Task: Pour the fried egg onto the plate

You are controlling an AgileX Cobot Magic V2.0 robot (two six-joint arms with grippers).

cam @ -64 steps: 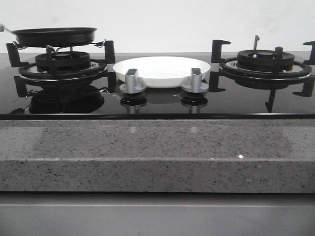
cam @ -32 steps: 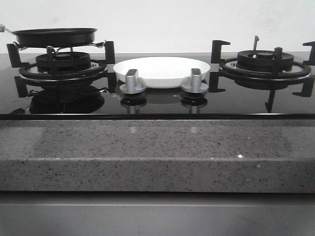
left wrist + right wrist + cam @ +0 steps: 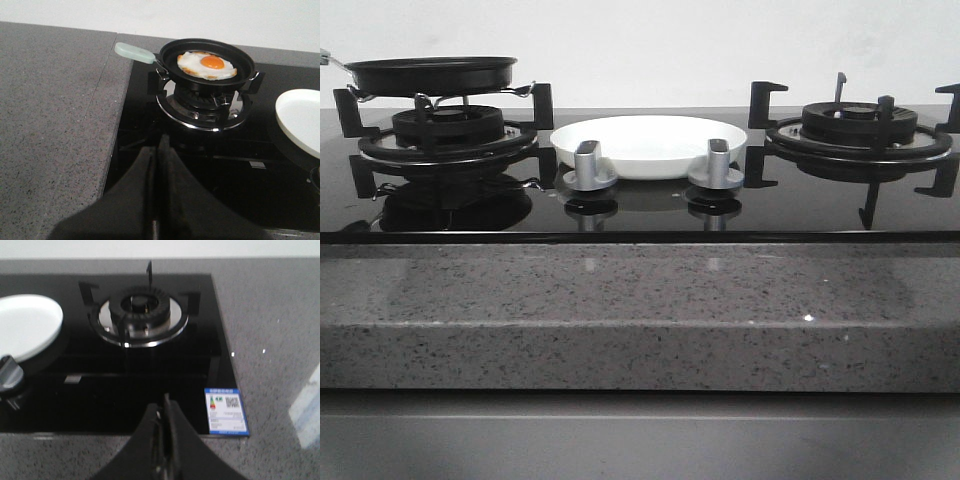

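Observation:
The fried egg point(image 3: 206, 65), white with an orange yolk, lies in the black pan point(image 3: 207, 57) on the left burner. The pan has a pale green handle point(image 3: 134, 52). From the front the pan point(image 3: 430, 74) shows side-on and hides the egg. The white plate point(image 3: 648, 144) sits on the black hob between the burners; it also shows in the left wrist view point(image 3: 300, 120) and in the right wrist view point(image 3: 25, 325). My left gripper point(image 3: 159, 145) is shut and empty, well short of the pan. My right gripper point(image 3: 165, 405) is shut and empty, short of the right burner.
Two silver knobs point(image 3: 590, 165) point(image 3: 717, 163) stand in front of the plate. The right burner point(image 3: 860, 125) has raised black pan supports. A blue label point(image 3: 226, 411) is stuck on the hob's corner. Speckled grey counter point(image 3: 640, 310) surrounds the hob.

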